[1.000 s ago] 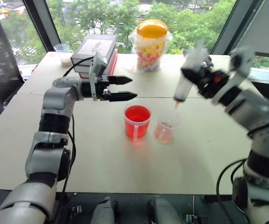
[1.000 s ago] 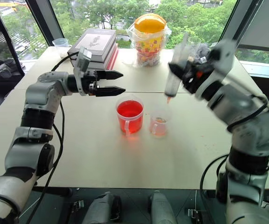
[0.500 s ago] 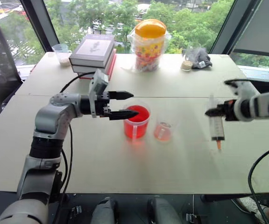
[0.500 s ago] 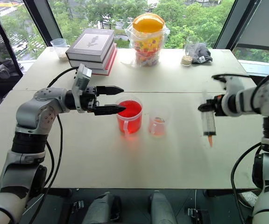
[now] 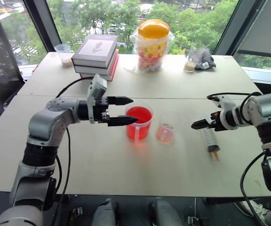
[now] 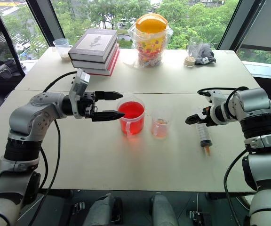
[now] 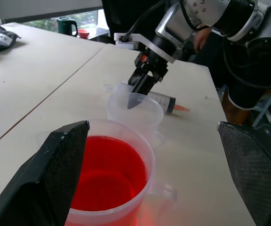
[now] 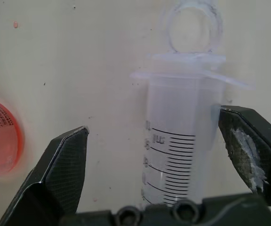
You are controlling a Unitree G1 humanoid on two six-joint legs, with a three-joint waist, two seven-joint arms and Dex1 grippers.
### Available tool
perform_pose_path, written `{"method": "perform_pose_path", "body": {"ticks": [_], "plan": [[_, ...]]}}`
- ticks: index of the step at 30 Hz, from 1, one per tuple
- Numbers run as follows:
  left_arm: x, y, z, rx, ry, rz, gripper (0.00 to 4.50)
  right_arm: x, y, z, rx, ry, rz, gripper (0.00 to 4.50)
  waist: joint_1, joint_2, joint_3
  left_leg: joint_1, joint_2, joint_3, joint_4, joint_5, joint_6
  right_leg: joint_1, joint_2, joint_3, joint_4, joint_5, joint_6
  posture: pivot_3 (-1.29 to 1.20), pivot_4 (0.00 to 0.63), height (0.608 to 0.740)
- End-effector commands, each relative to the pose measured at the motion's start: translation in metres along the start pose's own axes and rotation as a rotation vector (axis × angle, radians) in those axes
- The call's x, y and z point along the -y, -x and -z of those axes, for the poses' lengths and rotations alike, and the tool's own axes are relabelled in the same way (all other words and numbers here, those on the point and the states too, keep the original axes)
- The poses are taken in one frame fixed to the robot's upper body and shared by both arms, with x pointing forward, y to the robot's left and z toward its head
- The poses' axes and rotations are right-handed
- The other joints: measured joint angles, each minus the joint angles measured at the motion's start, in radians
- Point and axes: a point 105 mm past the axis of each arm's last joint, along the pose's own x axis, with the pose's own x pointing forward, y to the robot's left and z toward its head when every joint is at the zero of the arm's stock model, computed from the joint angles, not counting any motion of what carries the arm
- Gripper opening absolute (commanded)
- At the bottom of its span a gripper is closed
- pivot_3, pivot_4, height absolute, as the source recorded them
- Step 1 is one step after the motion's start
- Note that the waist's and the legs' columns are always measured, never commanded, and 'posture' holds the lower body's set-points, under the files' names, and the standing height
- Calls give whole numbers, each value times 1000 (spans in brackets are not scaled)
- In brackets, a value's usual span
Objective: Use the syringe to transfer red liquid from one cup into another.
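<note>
The syringe (image 6: pixel 203 136) lies flat on the table (image 6: pixel 126 165), to the right of the small cup (image 6: pixel 160 126). The right gripper (image 6: pixel 190 119) is wide open over its far end, holding nothing. It should lift straight up so it does not roll the syringe. The left gripper (image 5: pixel 130 111) is wide open and empty by the tall red cup (image 5: pixel 138 123).

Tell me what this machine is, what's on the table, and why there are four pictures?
It's a robot with two arms, each ending in a black pincer. Two pictures come from cameras in its head; the others from cameras on its wrists. On the table stand a handled cup of red liquid and a smaller cup. The syringe lies on the table, between the open fingers of the right pincer, which isn't gripping it. The left pincer is open beside the red cup. Books and a candy jar sit farther back.
</note>
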Motion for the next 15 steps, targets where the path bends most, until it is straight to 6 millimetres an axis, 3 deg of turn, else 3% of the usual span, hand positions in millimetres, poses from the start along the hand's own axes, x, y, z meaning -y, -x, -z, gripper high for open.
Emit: {"method": "perform_pose_path", "body": {"ticks": [1,4,9,11,15], "plan": [[5,7,-11,22,-30,-2,4500,-1,32,-24,131,99,25,4459,0,0,0,0,0,0,0,0,0,0,0,0,0,0,0,0,150,740],[7,14,-12,11,-29,-19,4500,-22,73,-38,307,346,-15,4459,4,0,0,0,0,0,-1,0,0,0,0,0,0,0,0,0,150,740],[13,30,-9,-19,7,-40,4500,-74,134,-13,435,645,-224,4459,1,0,0,0,0,-1,-1,0,0,0,0,-1,-1,-1,1,0,150,740],[12,37,-4,-48,15,-61,4500,-83,144,-2,468,669,-272,4459,-2,0,0,1,1,-1,-1,0,0,2,0,-1,-2,-1,1,0,150,740],[13,42,-1,-72,22,-69,4500,-90,145,16,492,698,-266,4459,-1,0,0,10,1,-1,0,0,0,10,-1,-1,-2,-3,-3,0,150,740]]}}
